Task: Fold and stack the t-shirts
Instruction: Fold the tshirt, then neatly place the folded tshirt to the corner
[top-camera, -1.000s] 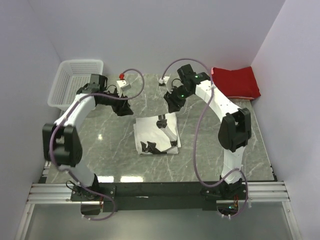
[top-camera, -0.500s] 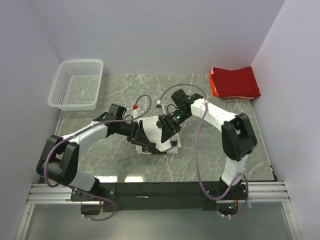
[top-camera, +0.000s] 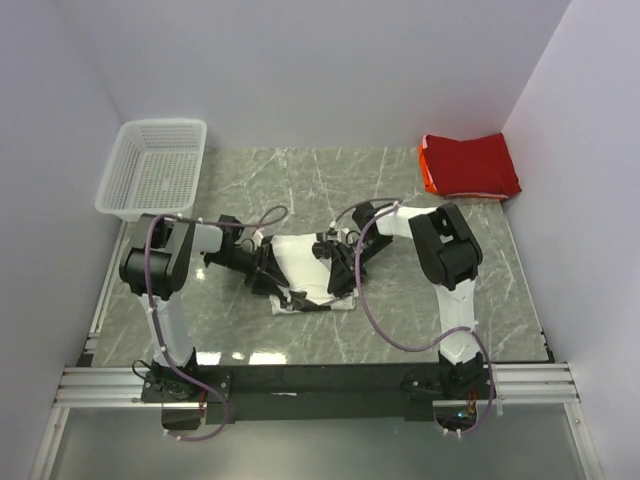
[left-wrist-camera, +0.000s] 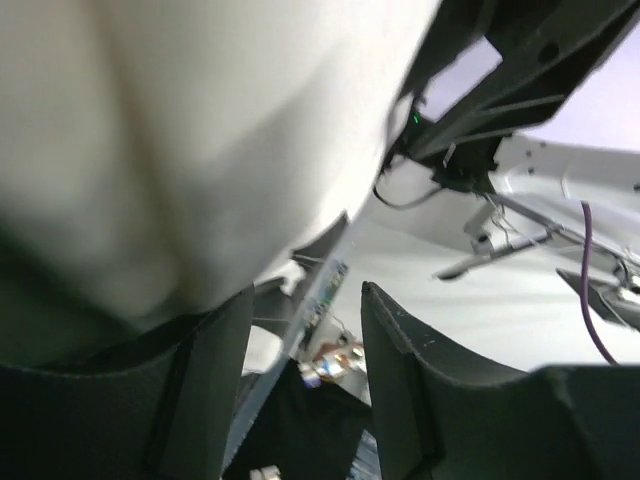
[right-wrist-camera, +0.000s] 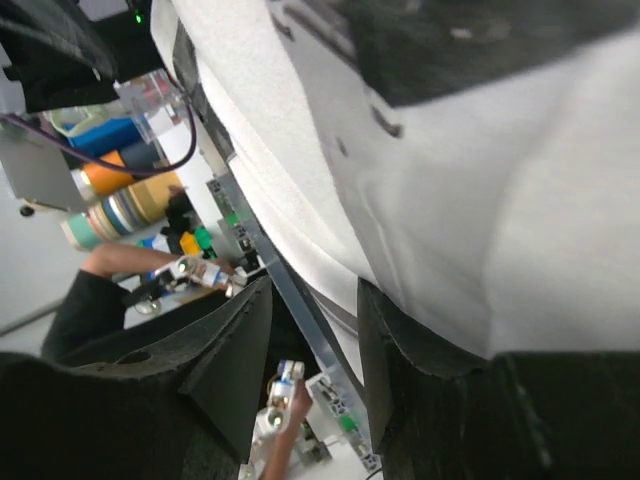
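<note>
Bright, even top view, soft glare on the table; wrist views blurred close-up.

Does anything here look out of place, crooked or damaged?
Nothing is spilled or damaged. Only the white shirt in the middle lies slightly crooked and bunched; the red shirt sits folded in the far right corner.
</note>
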